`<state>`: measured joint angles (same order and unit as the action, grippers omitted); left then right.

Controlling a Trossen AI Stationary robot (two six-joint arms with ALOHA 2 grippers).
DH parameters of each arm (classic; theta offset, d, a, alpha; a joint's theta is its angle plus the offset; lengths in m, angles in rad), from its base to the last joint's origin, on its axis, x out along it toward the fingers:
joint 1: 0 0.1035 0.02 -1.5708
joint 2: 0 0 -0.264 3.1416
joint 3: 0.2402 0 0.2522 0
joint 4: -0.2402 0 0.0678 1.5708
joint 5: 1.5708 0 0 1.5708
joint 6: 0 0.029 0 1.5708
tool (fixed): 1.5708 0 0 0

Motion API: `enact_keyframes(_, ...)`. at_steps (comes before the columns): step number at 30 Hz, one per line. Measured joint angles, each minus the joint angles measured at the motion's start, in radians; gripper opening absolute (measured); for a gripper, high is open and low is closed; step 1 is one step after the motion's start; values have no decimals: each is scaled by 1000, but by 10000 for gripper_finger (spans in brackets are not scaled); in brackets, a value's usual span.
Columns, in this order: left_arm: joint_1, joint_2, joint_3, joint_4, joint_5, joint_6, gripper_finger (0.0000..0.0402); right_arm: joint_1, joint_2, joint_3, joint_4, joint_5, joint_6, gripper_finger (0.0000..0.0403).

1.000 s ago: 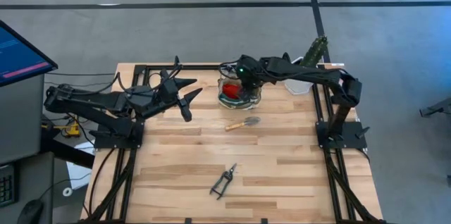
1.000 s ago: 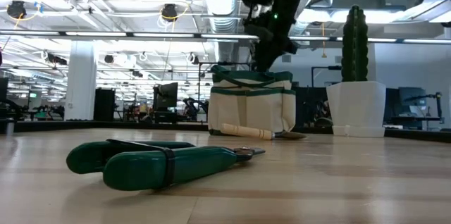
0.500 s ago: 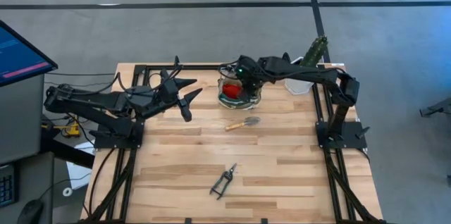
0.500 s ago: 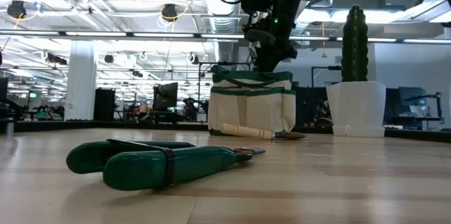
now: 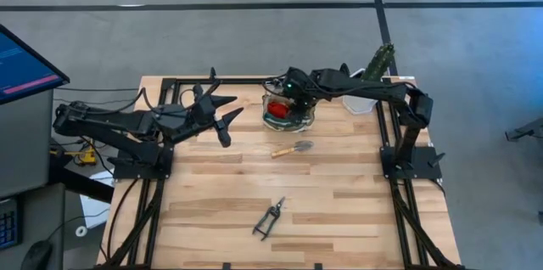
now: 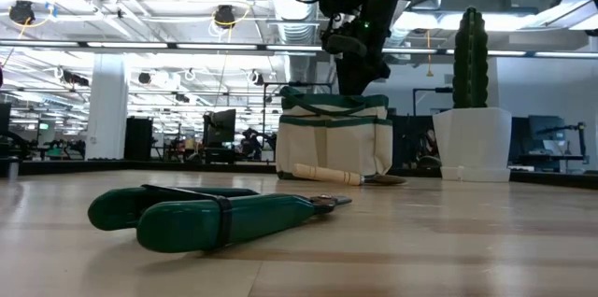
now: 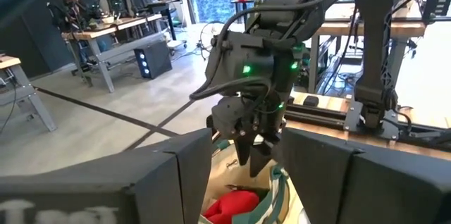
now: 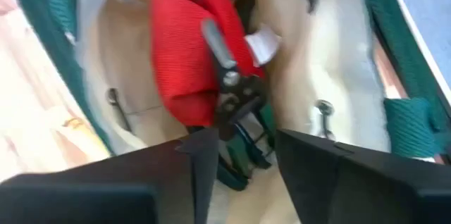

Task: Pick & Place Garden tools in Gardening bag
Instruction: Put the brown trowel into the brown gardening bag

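Observation:
The gardening bag (image 5: 288, 110), cream with green trim, stands at the table's far middle. In the right wrist view a red item (image 8: 184, 55) and a dark metal tool with green grips (image 8: 236, 104) lie inside it. My right gripper (image 8: 243, 155) hangs open just above the bag's mouth, fingers pointing down, touching nothing. A wooden-handled trowel (image 5: 293, 148) lies flat on the table just in front of the bag. Green-handled pruning shears (image 5: 269, 219) lie near the front edge. My left gripper (image 5: 225, 119) waits open, left of the bag.
A white pot with a tall cactus (image 5: 379, 64) stands at the far right corner, close to my right arm. A monitor (image 5: 21, 62) sits beyond the table's left edge. Bare wood lies between the trowel and the shears (image 6: 215, 218).
My right gripper has opened a little and stays over the bag.

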<state>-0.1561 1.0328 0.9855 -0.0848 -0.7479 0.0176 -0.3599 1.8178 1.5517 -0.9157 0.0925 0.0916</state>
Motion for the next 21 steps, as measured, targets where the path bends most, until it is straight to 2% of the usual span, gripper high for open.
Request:
enact_keyframes(5,0,0,0,-5,0,0,159,0,-31,52,-48,-8,-16,169)
enact_keyframes(11,0,0,0,-6,0,0,159,7,-34,247,-182,-15,-7,160)
enact_keyframes(16,0,0,0,-6,0,0,159,51,-38,370,-219,-14,-2,111)
enact_keyframes(21,0,0,0,-7,0,0,159,113,-107,392,-197,-15,-21,34)
